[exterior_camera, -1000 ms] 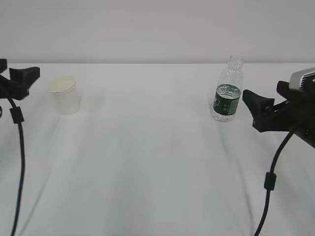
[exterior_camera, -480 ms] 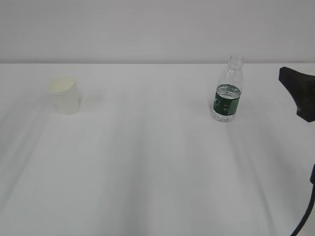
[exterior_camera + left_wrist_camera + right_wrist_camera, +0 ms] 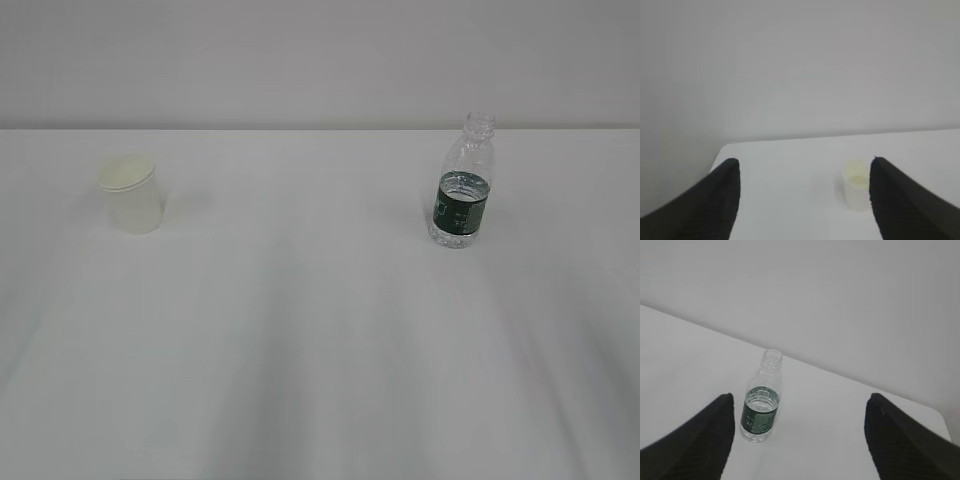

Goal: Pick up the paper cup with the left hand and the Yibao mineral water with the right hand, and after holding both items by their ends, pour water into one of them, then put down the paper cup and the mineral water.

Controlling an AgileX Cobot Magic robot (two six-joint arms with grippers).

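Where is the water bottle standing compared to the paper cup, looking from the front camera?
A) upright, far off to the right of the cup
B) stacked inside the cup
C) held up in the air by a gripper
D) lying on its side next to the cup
A: the Yibao mineral water stands upright on the table, well to the right of the paper cup, and nothing holds either.

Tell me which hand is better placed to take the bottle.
The right hand. Its open fingers frame the uncapped Yibao mineral water bottle, whereas the left hand faces the paper cup at the table's other side.
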